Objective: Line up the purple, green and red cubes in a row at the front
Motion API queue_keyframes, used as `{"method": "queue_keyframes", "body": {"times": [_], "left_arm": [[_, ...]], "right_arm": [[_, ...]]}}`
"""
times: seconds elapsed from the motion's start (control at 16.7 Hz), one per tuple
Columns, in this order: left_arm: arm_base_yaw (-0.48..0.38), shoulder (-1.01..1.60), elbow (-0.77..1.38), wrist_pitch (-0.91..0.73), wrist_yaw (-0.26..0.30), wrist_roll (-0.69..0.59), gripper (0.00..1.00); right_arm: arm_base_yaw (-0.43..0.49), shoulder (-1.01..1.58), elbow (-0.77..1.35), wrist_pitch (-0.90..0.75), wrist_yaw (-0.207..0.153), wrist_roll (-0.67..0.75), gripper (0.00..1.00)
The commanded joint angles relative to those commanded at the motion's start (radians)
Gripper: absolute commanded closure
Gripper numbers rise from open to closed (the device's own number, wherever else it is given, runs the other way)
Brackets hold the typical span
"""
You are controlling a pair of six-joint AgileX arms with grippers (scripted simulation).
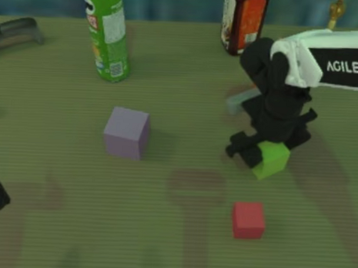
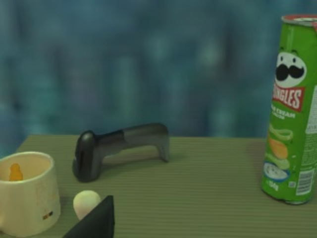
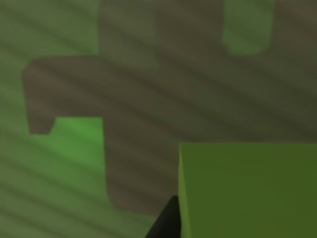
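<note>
Black right gripper, reaching down from the right, clamps the green cube; only the left wrist view shows a mug.

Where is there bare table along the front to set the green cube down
The widest bare patch lies along the front edge, left of the red cube and below the purple cube. The strip between those two is also free. It is crowded on the right, where the right gripper is at the green cube, just behind the red one.
</note>
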Motion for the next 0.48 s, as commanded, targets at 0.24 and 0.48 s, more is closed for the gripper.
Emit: {"method": "queue_keyframes", "body": {"times": [0.24, 0.48], "left_arm": [[0.0, 0.0, 0.0, 0.0, 0.0, 0.0, 0.0], [0.0, 0.0, 0.0, 0.0, 0.0, 0.0, 0.0]], "right_arm": [[0.0, -0.026, 0.02, -0.024, -0.001, 0.0, 1.0], [0.004, -0.074, 0.101, -0.167, -0.002, 0.0, 1.0]]}}
